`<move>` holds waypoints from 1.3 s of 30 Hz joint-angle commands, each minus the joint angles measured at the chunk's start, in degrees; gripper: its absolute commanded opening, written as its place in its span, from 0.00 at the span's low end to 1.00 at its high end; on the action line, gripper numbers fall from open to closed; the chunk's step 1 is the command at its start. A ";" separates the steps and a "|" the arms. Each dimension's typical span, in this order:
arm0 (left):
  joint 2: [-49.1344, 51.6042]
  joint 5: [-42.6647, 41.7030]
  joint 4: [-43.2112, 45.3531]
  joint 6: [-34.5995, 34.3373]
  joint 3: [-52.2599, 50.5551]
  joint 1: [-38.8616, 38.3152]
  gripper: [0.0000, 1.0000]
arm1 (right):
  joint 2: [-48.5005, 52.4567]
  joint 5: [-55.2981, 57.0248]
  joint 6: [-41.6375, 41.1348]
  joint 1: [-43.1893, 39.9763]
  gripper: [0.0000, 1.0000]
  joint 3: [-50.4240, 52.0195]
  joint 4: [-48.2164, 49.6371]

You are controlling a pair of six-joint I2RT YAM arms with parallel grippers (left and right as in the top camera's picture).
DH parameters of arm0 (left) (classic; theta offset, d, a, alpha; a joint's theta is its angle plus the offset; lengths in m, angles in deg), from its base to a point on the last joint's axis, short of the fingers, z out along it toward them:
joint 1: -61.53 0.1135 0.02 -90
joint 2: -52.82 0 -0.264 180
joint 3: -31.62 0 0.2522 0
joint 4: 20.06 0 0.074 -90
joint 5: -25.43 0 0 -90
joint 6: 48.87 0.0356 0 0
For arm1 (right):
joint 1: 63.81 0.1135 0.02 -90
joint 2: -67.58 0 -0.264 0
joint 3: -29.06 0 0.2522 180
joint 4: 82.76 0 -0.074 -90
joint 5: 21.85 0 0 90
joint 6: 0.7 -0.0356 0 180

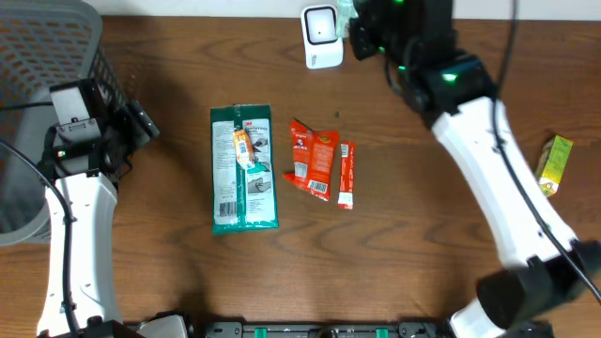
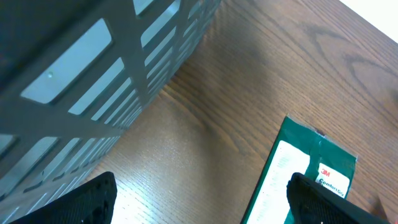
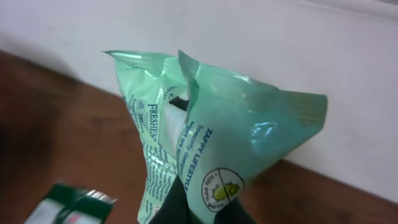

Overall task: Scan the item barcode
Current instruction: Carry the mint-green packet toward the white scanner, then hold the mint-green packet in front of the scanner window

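My right claw (image 3: 205, 211) is clenched on the bottom of a mint-green pouch (image 3: 239, 124), holding it upright in the air at the far edge of the surface (image 1: 423, 244), just beside the white scanner (image 1: 321, 36); on the pouch I read "ZAPPY LIFESTYLE" up one panel, "FRESHE…" on the creased one, and a round seal with "germs"; I see no barcode from the wrist view. My left claw (image 2: 202, 202) hangs released, fingers spread wide, next to the grey basket (image 2: 93, 74). Below it lies a green pack (image 2: 273, 180) marked "3M" and "Comfort…"; the rest is cut off. Red sachets (image 1: 313, 160) lie beside the pack, their print too small to read; a yellow-green box (image 1: 555, 164) sits far right.
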 commanded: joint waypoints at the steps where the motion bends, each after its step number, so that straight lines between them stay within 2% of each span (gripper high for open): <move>1: -0.94 0.92 0.04 -0.33 0.79 0.50 0.88 | 5.70 10.47 3.76 1.84 0.01 -0.22 4.81; 5: -0.94 0.92 0.04 -0.33 0.79 0.50 0.88 | 12.41 19.15 11.26 3.80 0.01 -0.22 14.58; 12: -0.94 0.92 0.04 -0.33 0.79 0.50 0.88 | 24.15 35.12 32.02 7.82 0.01 -0.22 36.44; 16: -0.94 0.92 0.04 -0.33 0.79 0.50 0.88 | 30.25 38.29 45.55 9.38 0.01 -0.22 49.99; 17: -0.94 0.92 0.04 -0.33 0.79 0.50 0.88 | 32.83 38.88 51.71 9.94 0.01 -0.22 55.95; 22: -0.94 0.92 0.04 -0.33 0.79 0.50 0.88 | 39.43 38.95 67.89 10.99 0.01 -0.22 70.51; 25: -0.94 0.92 0.04 -0.31 0.79 0.50 0.88 | 42.34 38.71 71.41 10.97 0.01 -0.22 75.19; 39: -0.94 0.92 0.04 -0.33 0.79 0.50 0.88 | 48.06 34.27 72.06 10.97 0.01 -0.22 75.34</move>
